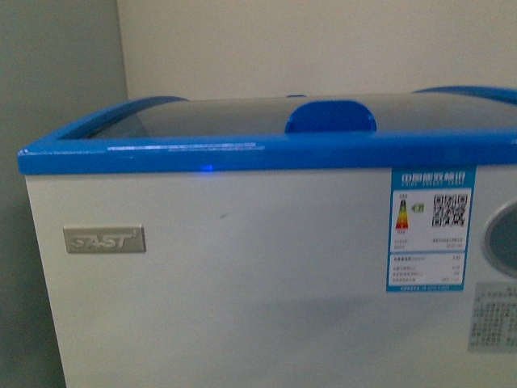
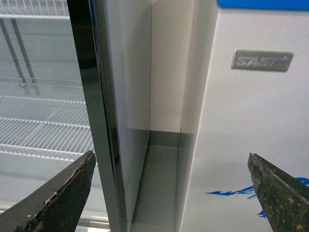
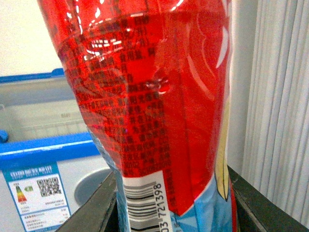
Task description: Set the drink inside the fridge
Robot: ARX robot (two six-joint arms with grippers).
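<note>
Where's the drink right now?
The drink is held in the right gripper, filling the right wrist view, with the fridge behind it.

Fridge (image 1: 242, 307): white body, blue rim (image 1: 161, 153), grey badge (image 1: 104, 239) at left of frame. Sticker (image 1: 430, 229) at right: blue border, green-to-red scale, black-and-white code square. Bottle (image 3: 159, 96): red wrap, fine dark print, black-and-white barcode (image 3: 145, 205), pale blue base band.

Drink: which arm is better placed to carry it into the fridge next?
Right. The right gripper is shut on the drink, with the fridge and its blue rim in view behind it. The left gripper is open and empty, facing the gap between the fridge and the display cooler.
</note>
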